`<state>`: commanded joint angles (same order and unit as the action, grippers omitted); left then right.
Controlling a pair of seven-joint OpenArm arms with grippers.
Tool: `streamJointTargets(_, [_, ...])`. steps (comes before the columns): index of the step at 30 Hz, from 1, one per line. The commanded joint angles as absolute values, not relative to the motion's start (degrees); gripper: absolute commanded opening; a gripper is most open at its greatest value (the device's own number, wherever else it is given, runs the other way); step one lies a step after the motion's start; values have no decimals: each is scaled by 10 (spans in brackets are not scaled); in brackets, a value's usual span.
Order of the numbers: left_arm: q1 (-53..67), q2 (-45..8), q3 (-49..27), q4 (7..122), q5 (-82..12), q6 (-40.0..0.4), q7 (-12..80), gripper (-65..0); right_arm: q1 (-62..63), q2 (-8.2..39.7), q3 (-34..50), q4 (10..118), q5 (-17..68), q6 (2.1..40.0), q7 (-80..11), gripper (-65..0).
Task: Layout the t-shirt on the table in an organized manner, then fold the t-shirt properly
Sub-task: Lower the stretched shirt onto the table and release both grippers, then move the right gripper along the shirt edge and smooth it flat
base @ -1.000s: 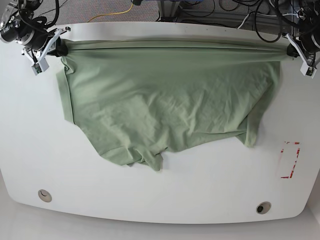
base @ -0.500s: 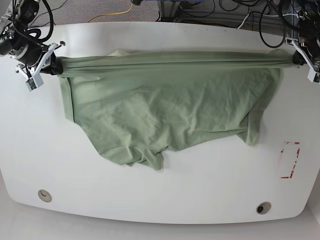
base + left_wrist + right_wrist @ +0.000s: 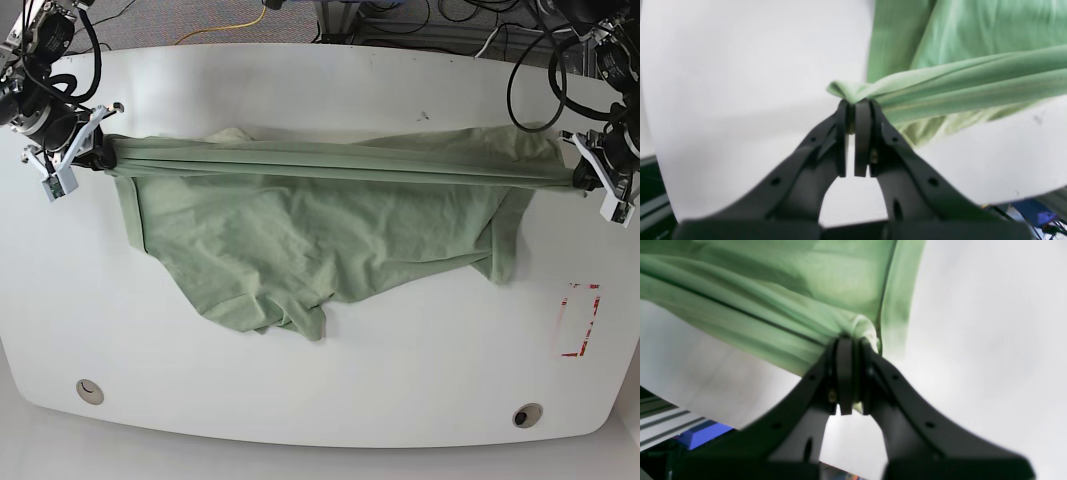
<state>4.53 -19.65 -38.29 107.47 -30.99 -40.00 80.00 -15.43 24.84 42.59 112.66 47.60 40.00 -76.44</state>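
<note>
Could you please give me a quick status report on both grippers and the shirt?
Left gripper and right gripper shut on t-shirt corners. One edge stretched taut between them, the rest crumpled on the table. Nothing in the way.

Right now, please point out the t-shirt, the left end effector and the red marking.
t-shirt (image 3: 320, 235), base view, middle of the spread fabric.
left end effector (image 3: 855, 104), left wrist view, between its fingertips, pinching the cloth.
red marking (image 3: 578, 320), base view, on the marking itself.

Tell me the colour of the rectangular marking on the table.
Red. The marking sits near the table's edge on the base view's right, where it shows best.
</note>
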Motion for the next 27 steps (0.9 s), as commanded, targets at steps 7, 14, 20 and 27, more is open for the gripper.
streamJointTargets(7, [7,-196,-375,1031,-287,-400,800,-650,-129,247,426,1071,476,400,-764,-648])
streamJointTargets(14, [-13,-196,-371,1011,-287,-400,800,-650,-101,250,427,1018,476,400,-762,-612])
streamJointTargets(20, [-18,-196,-348,1009,-286,-400,800,-617,-80,251,429,996,476,400,-762,-374])
streamJointTargets(27, [-20,-204,-341,1009,-285,-400,800,-406,-77,251,429,997,478,400,-762,-33])
